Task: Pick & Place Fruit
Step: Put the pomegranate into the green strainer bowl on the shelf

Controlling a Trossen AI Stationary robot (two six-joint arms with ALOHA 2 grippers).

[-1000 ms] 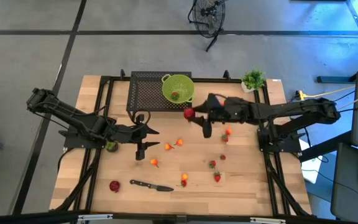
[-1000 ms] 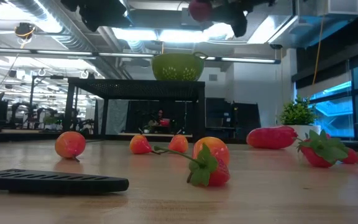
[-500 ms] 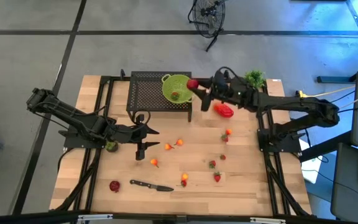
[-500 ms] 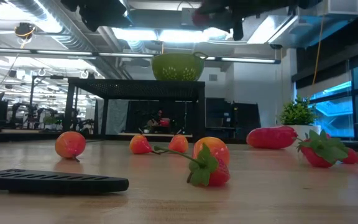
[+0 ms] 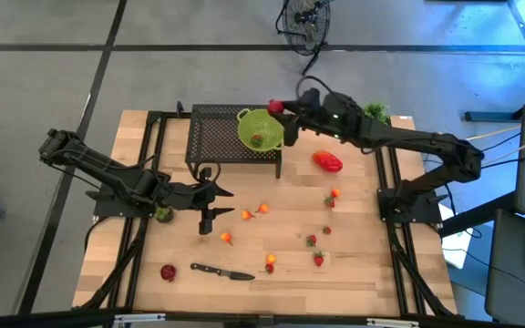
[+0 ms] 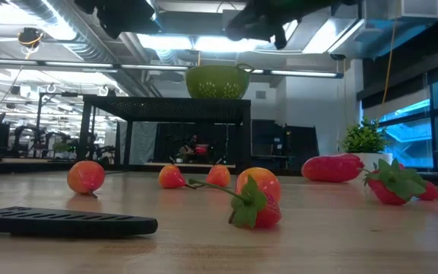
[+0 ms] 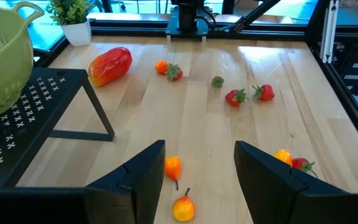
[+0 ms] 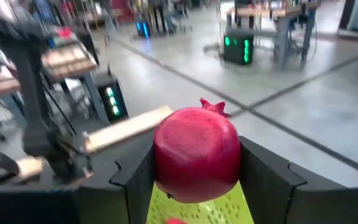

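Pomegranate (image 8: 197, 153) is riding between my right gripper's (image 5: 281, 110) fingers, clamped on both sides, and it is hanging right over the green bowl (image 5: 259, 128) on the black mesh stand (image 5: 219, 137). A second ago I was carrying it lower, out over the wood near the stand's front corner; half a second ago it was beside the bowl's rim; now it is sitting above the rim's far edge. My right arm is reaching higher and farther toward the back of the table than before. One red piece (image 5: 257, 139) is already lying inside the bowl.

With my arm out of the way, the big red oblong fruit (image 5: 328, 161) is showing fully on the table, just to the right of the stand. My left gripper (image 5: 211, 204) is waiting where it was, well above the left half of the table, fingers standing apart with nothing between them. Small strawberries (image 5: 315, 241), the orange pieces (image 5: 249, 214) and the knife (image 5: 221, 271) are lying unchanged across the wood.
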